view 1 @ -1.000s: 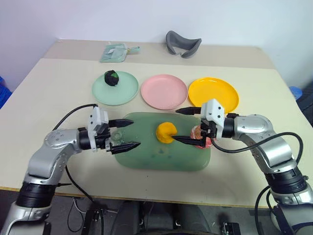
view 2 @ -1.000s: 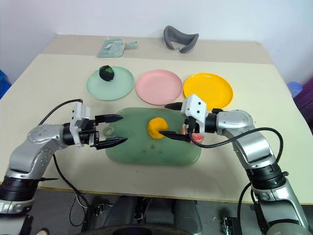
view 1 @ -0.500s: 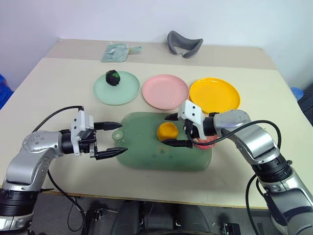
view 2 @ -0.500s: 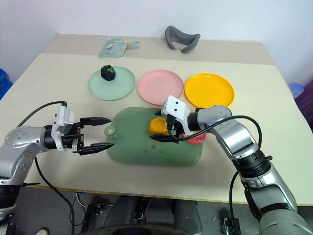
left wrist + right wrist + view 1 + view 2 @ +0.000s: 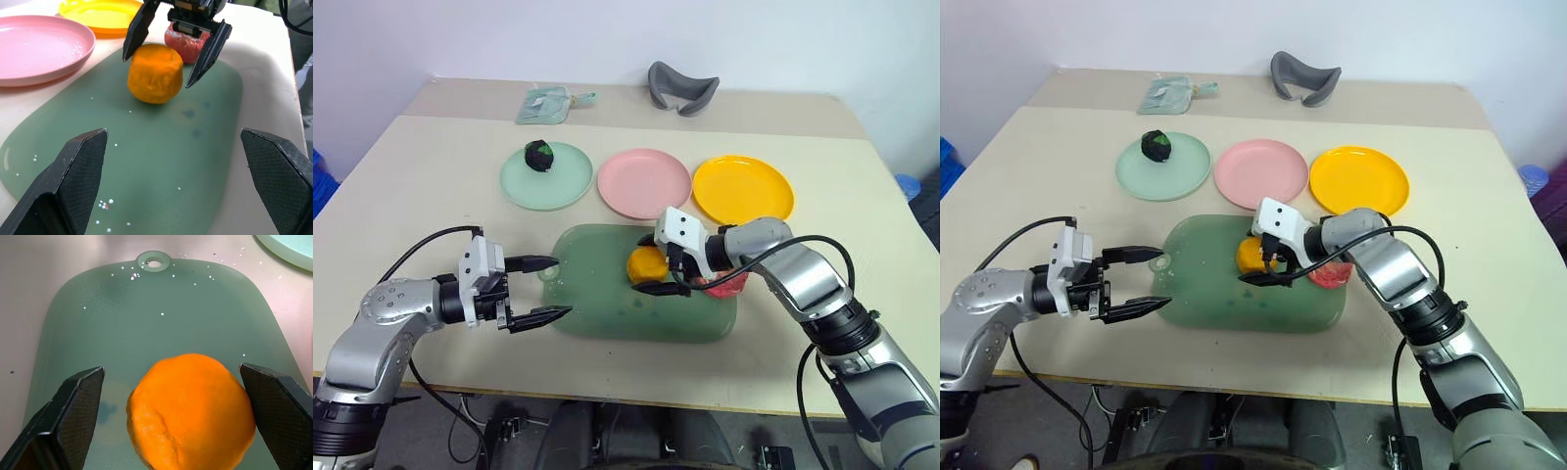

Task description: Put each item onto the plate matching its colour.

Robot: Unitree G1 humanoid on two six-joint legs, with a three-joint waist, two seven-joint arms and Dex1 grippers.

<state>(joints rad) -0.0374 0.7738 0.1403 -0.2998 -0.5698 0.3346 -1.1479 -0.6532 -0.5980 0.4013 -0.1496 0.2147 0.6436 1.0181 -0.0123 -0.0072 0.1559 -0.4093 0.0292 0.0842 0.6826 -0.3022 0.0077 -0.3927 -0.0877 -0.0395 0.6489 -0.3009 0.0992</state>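
Green is the one colour already settled: the dark toy ball with its green patch (image 5: 537,156) sits on the round mint-green plastic plate (image 5: 570,186) at the far left of the row. Next to it, the pink shallow plate (image 5: 644,183) and the yellow shallow plate (image 5: 743,188) both lie bare.

The two remaining items rest on the large translucent green cutting board (image 5: 607,313) nearer the robot. The orange-yellow toy lump (image 5: 645,263) stands near the board's middle, and the pink-red apple-like fruit (image 5: 185,42) lies just to the right of it, toward the right arm and partly hidden by it.

The right gripper (image 5: 652,264) reaches in from the right with its two black fingers spread wide, one on each side of the orange lump; from the wrist view the fingers look apart from the lump, not yet pressing on it. The left gripper (image 5: 544,288) hovers at the left end of the board, fingers also spread and holding nothing.

So I'd judge about a third is done. Left to do: close on the orange lump and carry it to the yellow plate, then move the red fruit to the pink plate.
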